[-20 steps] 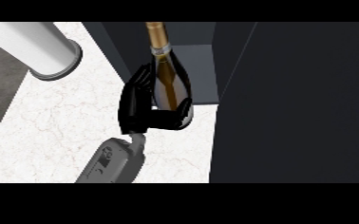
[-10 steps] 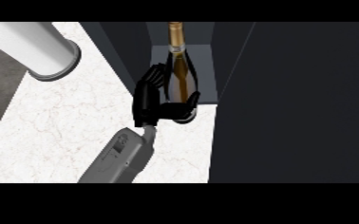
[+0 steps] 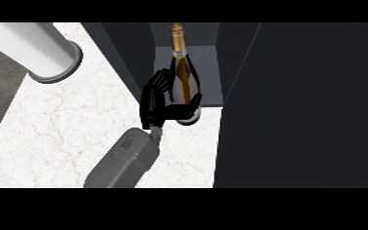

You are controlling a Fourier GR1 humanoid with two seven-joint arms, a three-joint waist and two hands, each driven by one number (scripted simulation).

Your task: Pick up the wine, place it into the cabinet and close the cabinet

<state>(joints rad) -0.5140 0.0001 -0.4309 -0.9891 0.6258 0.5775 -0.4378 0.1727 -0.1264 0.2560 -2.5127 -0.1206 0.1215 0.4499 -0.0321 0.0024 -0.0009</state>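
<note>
The wine bottle has moved farther into the open cabinet since the earlier pictures, and the hand went with it. The hand is the only one that shows; which arm it belongs to I cannot tell. Its fingers are curled round the bottle's lower body, on the left and near side. The bottle's neck points to the far wall. A white cylinder stands far left on the marble counter.

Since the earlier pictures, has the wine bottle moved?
Yes. The wine bottle, held by the hand, has moved right and deeper into the cabinet; its base now sits at the cabinet's opening.
</note>
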